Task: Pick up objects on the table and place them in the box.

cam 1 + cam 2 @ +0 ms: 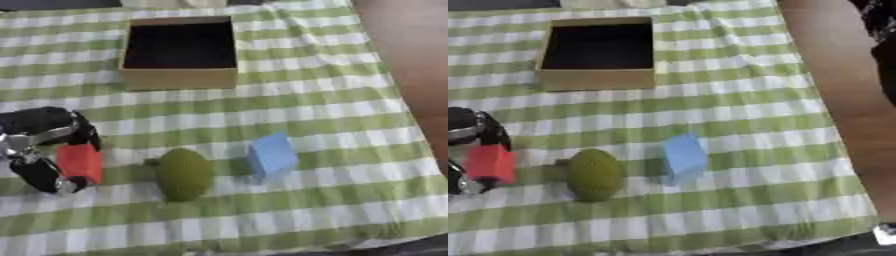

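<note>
The left hand (44,150), at nine o'clock on the surface (332,100), has its fingers curled round the red block (80,162), so the pick seems underway; next comes a lift toward the open box (179,77) at twelve o'clock.

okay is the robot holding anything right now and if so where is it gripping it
Yes. The left hand holds the red block, with its fingers curled round the block's far and near sides. The right hand is not in view.

Green-and-white checked tablecloth (306,105) covering the table, brown wooden floor (842,75) along its right side
</note>
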{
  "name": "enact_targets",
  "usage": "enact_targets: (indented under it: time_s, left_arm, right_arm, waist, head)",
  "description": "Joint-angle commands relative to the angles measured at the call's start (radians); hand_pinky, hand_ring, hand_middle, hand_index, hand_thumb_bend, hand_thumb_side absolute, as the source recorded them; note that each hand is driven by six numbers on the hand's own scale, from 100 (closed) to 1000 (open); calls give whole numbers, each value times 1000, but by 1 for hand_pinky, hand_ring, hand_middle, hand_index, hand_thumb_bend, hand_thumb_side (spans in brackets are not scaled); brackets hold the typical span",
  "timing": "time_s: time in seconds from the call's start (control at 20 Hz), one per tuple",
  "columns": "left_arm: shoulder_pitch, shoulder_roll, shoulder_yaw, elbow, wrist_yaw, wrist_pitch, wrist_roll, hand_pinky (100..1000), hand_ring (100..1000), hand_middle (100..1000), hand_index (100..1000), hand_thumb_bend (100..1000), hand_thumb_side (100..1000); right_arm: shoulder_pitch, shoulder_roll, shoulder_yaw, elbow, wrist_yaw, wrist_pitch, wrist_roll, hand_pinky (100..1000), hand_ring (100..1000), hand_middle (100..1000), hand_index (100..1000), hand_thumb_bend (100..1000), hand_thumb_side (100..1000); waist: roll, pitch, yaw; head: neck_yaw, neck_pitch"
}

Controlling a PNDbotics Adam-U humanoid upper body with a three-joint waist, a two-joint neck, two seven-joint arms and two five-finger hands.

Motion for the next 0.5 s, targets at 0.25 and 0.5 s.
enact_targets:
  time_s: [0.25, 0.5]
  left_arm:
    - [-189, -9, 58, -34, 82, 7, -21, 734, 631, 445, 685, 148, 101]
    - [-358, -104, 32, 65, 101, -32, -78, 732, 637, 458, 690, 125, 101]
  right_arm:
    - [-7, -26, -6, -20, 0, -1, -3, 998, 863, 626, 895, 100, 571]
    - [-6, -28, -2, -20, -1, 0, 2, 999, 863, 625, 895, 100, 570]
  waist:
    - [12, -19, 6]
    - [11, -22, 6]
  head:
    - [-5, 5]
    - [-7, 5]
